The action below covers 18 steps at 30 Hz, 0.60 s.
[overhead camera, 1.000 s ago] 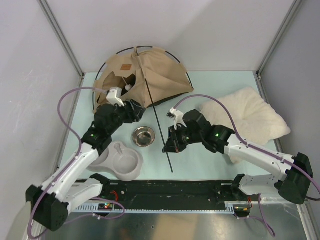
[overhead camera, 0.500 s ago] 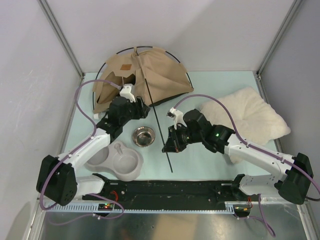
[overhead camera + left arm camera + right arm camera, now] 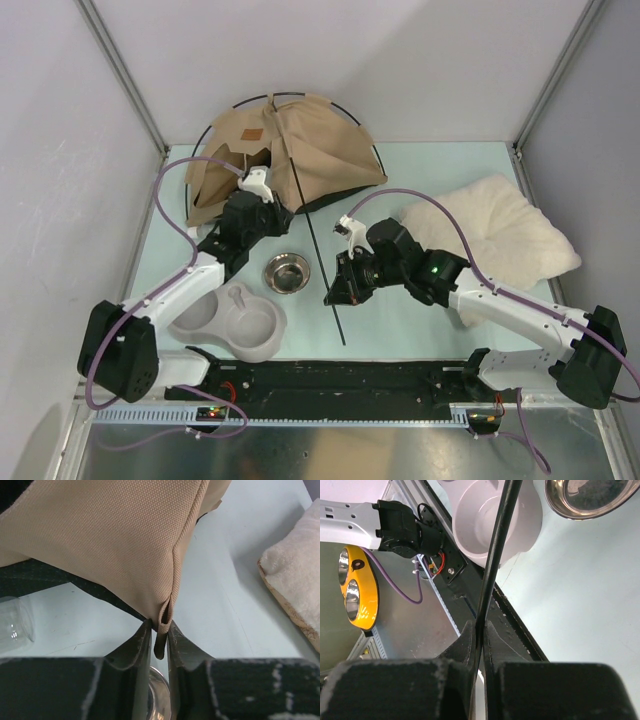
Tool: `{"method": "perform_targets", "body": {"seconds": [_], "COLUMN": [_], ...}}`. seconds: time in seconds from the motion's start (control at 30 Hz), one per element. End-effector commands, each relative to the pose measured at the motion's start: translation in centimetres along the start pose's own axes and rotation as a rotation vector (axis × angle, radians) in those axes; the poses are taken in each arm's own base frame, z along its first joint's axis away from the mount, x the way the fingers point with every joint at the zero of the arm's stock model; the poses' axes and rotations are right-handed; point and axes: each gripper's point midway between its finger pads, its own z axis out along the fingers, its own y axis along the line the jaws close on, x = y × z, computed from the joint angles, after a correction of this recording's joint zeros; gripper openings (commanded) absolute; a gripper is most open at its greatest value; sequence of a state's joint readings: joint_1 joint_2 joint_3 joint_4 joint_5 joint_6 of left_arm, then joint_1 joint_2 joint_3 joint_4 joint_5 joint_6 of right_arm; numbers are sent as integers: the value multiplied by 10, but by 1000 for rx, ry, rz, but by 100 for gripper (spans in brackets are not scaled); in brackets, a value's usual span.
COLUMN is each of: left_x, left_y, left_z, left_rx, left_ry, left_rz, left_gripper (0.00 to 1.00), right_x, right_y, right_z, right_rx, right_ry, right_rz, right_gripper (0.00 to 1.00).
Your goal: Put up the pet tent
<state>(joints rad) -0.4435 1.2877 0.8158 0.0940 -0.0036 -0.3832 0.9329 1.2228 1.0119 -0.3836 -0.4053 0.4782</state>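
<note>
Pet tent (image 3: 100, 535) fills top left: tan woven fabric w/ a seam running down to its bottom corner, black lining (image 3: 45, 575) showing along lower edge. At the corner a small tan tab (image 3: 160, 647) hangs down btwn the fingers (image 3: 137, 647) of the left gripper (image 3: 159, 625); they sit tight on both sides, tips touching fabric, tab pinched. Gripper body is black, across bottom of frame. Pale blue-green table (image 3: 225, 580) beneath & to the right. Cream fluffy pillow (image 3: 295, 575) at right edge, well apart from tent corner. Clear rounded obj (image 3: 15, 622) at left edge, can't tell what. Shiny metal curve (image 3: 159, 692) low btwn fingers.
</note>
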Motion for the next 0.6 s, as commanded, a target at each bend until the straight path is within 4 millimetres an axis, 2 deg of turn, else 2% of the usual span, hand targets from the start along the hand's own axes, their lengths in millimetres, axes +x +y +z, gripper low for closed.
{"method": "perform_targets", "body": {"seconds": [0.0,0.07,0.13,0.33,0.47,0.57], "left_x": [-29,-31,-33,-33,-24,-19], "left_y": [-12,-12,-11,-15,-20,-20], "left_z": [0,0,0,-4,-11,-19], "left_rx": [25,22,20,47,88,98], "left_ry": [-76,-82,-87,-87,-75,-76], "left_rz": [14,20,29,52,53,39], "left_gripper": [16,6,2,0,0,0], "right_x": [-23,-24,-24,-28,-44,-65], "right_y": [15,15,15,15,22,31], "right_z": [-6,-6,-5,-6,-8,-11], "right_rx": [-52,-52,-53,-46,-60,-81], "right_ry": [-82,-83,-82,-103,-177,-268], "right_rz": [-58,-59,-60,-67,-81,-91], "right_gripper": [0,0,0,0,0,0]}}
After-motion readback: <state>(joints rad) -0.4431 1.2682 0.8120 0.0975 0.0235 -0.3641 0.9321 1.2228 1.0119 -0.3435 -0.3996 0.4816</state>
